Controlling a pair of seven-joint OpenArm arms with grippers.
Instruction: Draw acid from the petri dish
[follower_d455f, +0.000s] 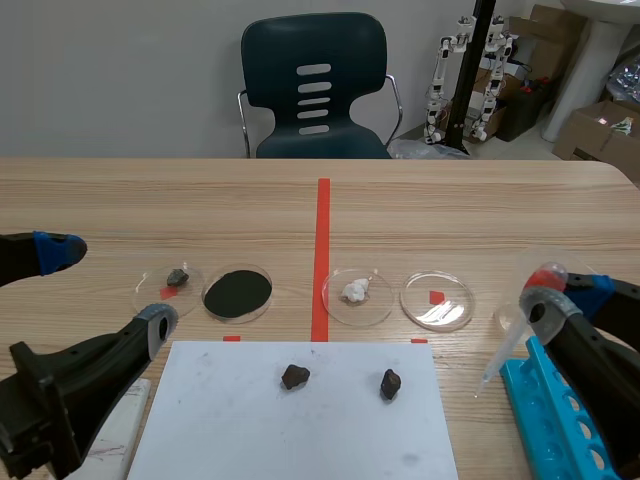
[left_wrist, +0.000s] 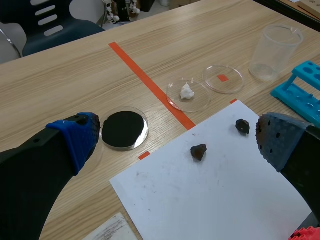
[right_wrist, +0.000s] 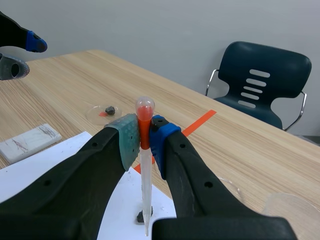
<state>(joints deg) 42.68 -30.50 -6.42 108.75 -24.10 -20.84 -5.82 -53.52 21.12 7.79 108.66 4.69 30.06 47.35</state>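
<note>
Near the blue rack (follower_d455f: 556, 425), the right pincer (right_wrist: 144, 137) clamps a pipette (right_wrist: 145, 187)

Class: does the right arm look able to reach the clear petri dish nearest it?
Probably yes: the right gripper, shut on a clear plastic pipette, is beside the clear petri dish, nothing between.

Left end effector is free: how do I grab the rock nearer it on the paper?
Pinch the rock across its middle, coming straight down from above: it is a small low lump lying on the flat paper, with bare sheet all round it.
</note>
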